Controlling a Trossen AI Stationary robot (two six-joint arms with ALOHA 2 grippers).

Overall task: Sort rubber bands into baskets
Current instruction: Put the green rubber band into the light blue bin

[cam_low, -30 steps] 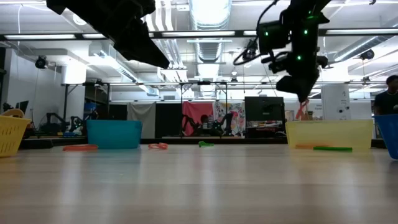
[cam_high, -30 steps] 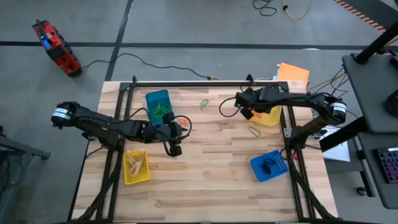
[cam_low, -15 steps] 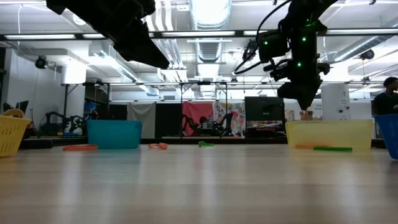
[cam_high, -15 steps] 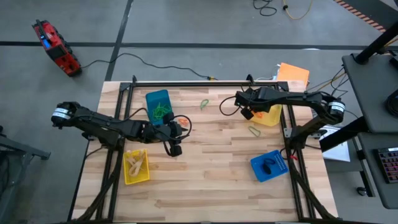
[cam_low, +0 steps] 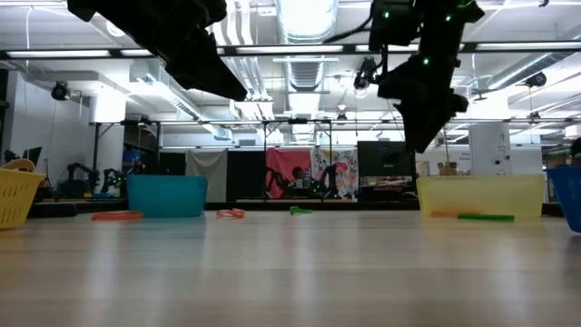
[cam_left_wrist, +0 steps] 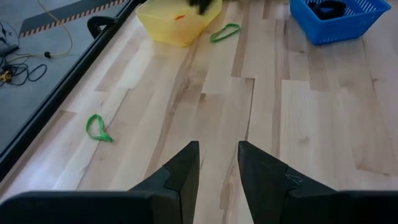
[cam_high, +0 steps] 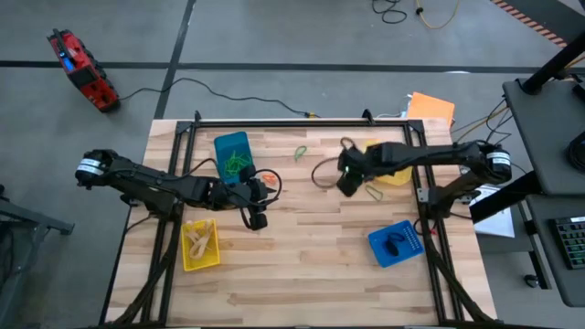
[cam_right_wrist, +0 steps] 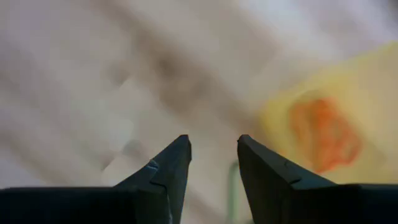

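Risk-wise, the loose green rubber band (cam_high: 374, 193) lying flat on the surface (cam_high: 302, 265) just beside the yellow basket (cam_high: 395, 173) looks like the tricky one. The right tool (cam_high: 346, 185) hangs close by with its fingers parted a little and nothing between them, and a thin loop that flat is easy to pinch past or flick away, maybe under the basket wall. A low pass could also nudge the basket, which already has orange bands (cam_right_wrist: 323, 134) in it. Another green band (cam_high: 300, 152) sits near the far edge by the blue basket (cam_high: 232, 152) holding green ones, so a knock could send it off the surface. The left tool (cam_high: 258, 220) waits mid-surface, narrowly open and empty. The other yellow basket (cam_high: 200, 245) and other blue basket (cam_high: 395, 243) sit well apart at the near side.
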